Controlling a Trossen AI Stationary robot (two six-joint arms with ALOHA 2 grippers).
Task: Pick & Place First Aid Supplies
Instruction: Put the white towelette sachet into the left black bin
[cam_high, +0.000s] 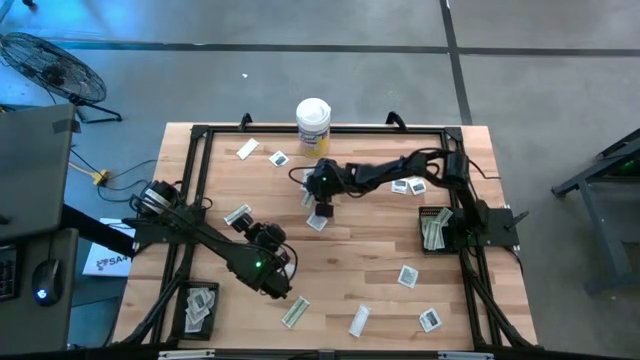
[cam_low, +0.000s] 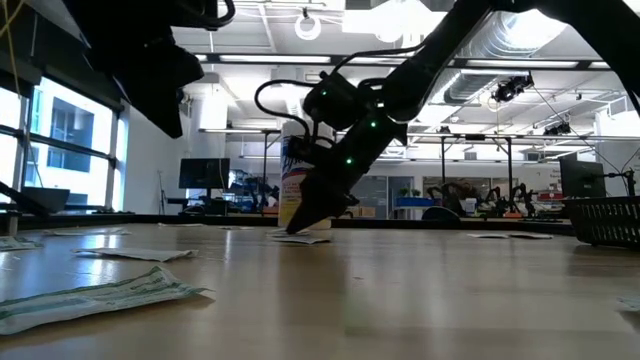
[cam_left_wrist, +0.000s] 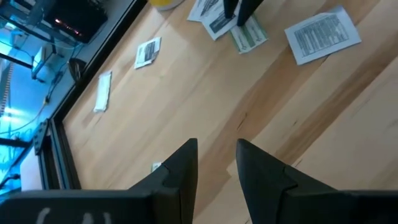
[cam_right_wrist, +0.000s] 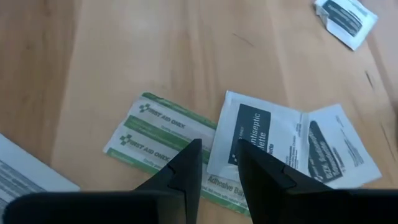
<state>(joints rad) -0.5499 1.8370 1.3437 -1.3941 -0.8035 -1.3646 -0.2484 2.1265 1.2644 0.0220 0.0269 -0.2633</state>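
White canister (cam_high: 313, 124) sits at the table's 12 o'clock. Right gripper (cam_right_wrist: 214, 163), fingers slightly apart and empty, hovers over an antiseptic sachet (cam_right_wrist: 249, 140) overlapping a green bandage wrapper (cam_right_wrist: 158, 138). Left gripper (cam_left_wrist: 216, 163) is slightly parted too, empty.

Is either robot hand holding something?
No. The right hand hangs open just above a green bandage wrapper and antiseptic sachet; the left hand is open, empty.
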